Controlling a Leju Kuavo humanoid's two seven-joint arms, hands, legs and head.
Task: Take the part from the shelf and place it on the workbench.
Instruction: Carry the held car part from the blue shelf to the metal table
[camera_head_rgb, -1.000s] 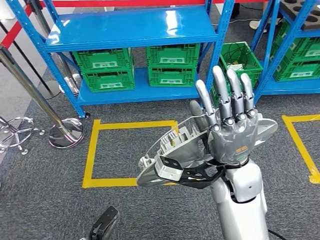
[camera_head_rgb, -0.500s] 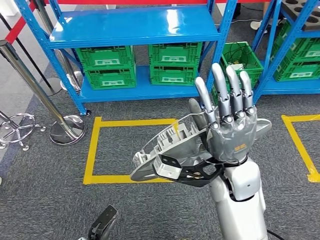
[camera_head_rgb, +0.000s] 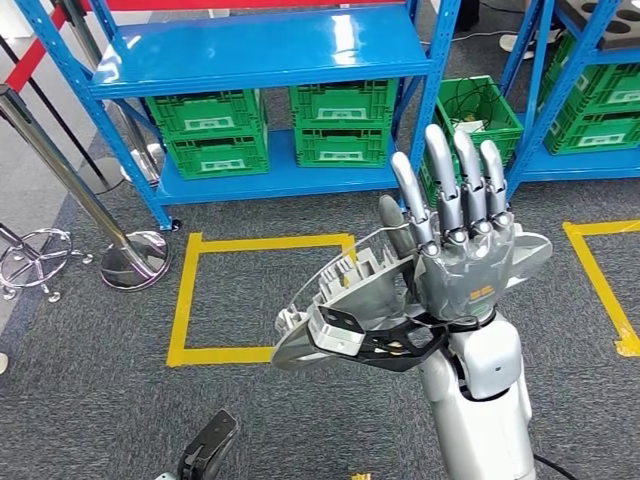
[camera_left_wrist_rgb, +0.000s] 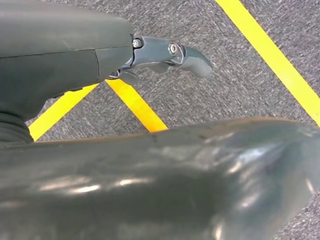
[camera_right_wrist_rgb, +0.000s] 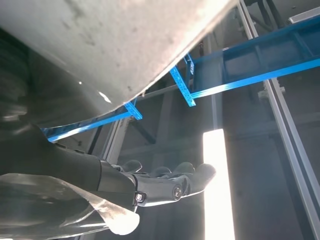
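Grey cast part (camera_head_rgb: 355, 300) held against my right hand (camera_head_rgb: 460, 270), fingers (camera_head_rgb: 453, 195) extended upward; left hand's state unclear; carrying stage; next: locate desk, set down

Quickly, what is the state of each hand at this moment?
Right hand: holding the grey part, fingers pointing up.
Left hand: cannot be told; one finger shows above the floor.
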